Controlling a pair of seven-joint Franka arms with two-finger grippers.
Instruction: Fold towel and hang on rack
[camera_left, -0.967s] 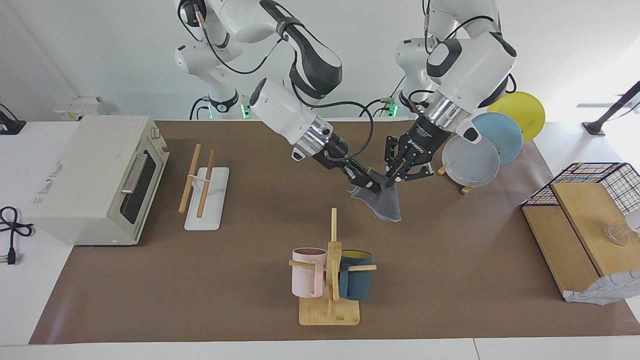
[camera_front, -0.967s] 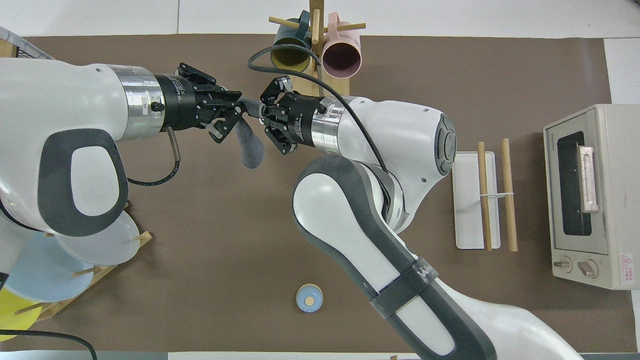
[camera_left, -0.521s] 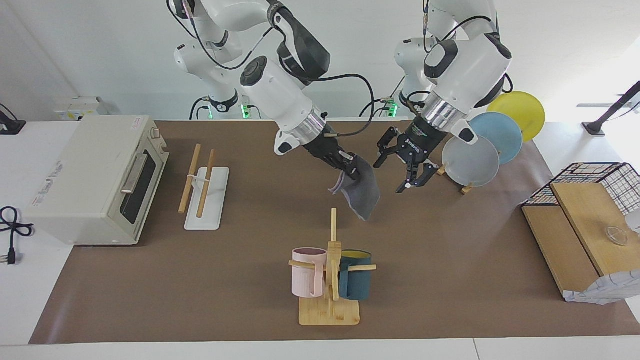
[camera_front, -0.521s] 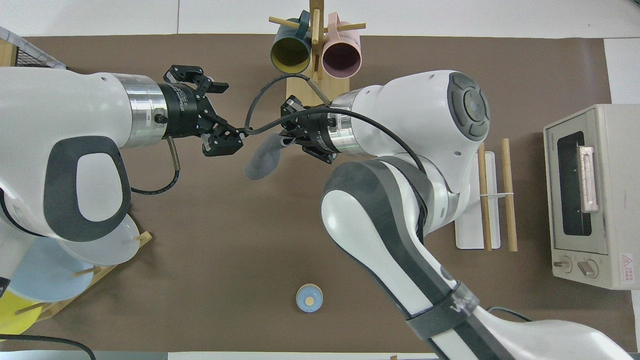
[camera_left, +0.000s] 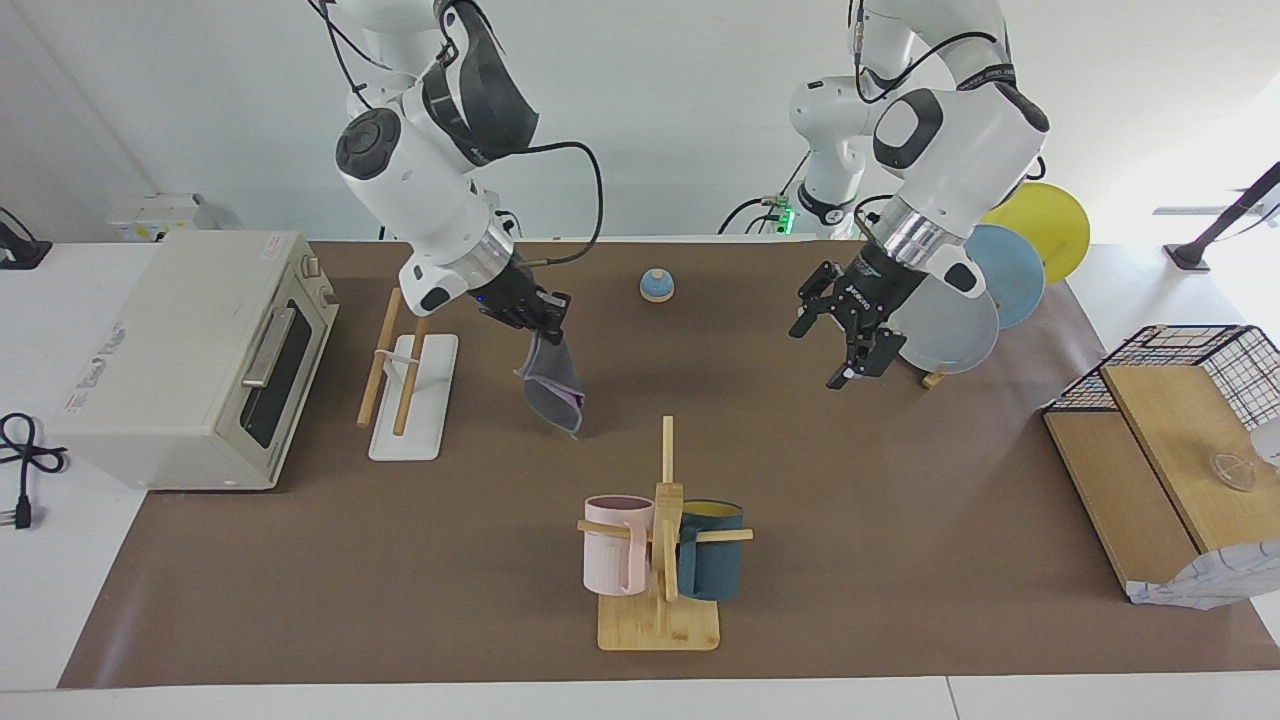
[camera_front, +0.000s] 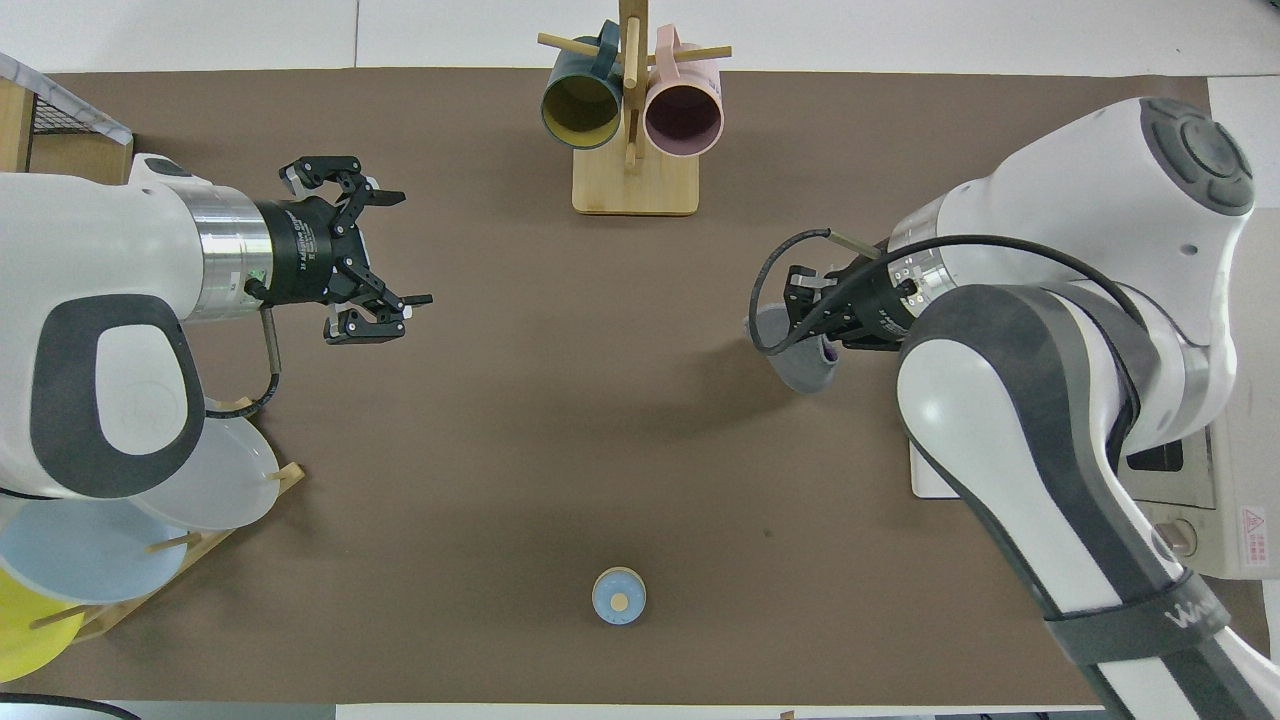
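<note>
The towel (camera_left: 553, 388) hangs folded from my right gripper (camera_left: 547, 324), dark grey with a purple edge showing. It hangs above the mat just beside the rack (camera_left: 398, 352), toward the middle of the table. The rack has two light wooden rods on a white base (camera_left: 428, 412). In the overhead view my right gripper (camera_front: 803, 318) holds the towel (camera_front: 806, 372), and the right arm hides most of the rack. My left gripper (camera_left: 832, 346) is open and empty, over the mat beside the plate stand; it also shows in the overhead view (camera_front: 398, 252).
A toaster oven (camera_left: 190, 350) stands at the right arm's end, next to the rack. A mug stand (camera_left: 660, 560) with pink and teal mugs is farther out. A plate stand (camera_left: 960, 300), a wire basket (camera_left: 1190, 370) and a small blue round thing (camera_left: 655, 285) also stand here.
My left gripper let go of the towel, opened and drew back toward the plate stand. My right gripper carried the towel alone from the table's middle toward the rack.
</note>
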